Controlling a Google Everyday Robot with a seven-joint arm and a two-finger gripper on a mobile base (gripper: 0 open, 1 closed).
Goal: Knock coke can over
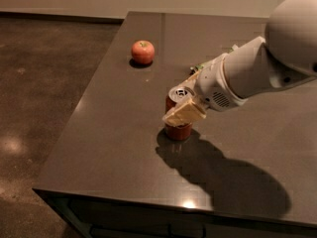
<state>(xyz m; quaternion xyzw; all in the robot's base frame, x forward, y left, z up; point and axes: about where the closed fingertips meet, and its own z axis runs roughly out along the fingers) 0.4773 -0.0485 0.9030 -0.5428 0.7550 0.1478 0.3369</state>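
The gripper reaches from the right over the upright coke can on the table, though its grip cannot be told.

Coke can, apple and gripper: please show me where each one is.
coke can [177, 131], camera view, red lower body.
apple [142, 52], camera view, middle of its red skin.
gripper [179, 100], camera view, midway between its open fingers, astride the can.

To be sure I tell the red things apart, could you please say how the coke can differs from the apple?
The coke can is a cylinder with a silver top; the apple is round. The pincer is at the can, partly covering it; the apple sits apart, farther back. Both are red and rest on the table.
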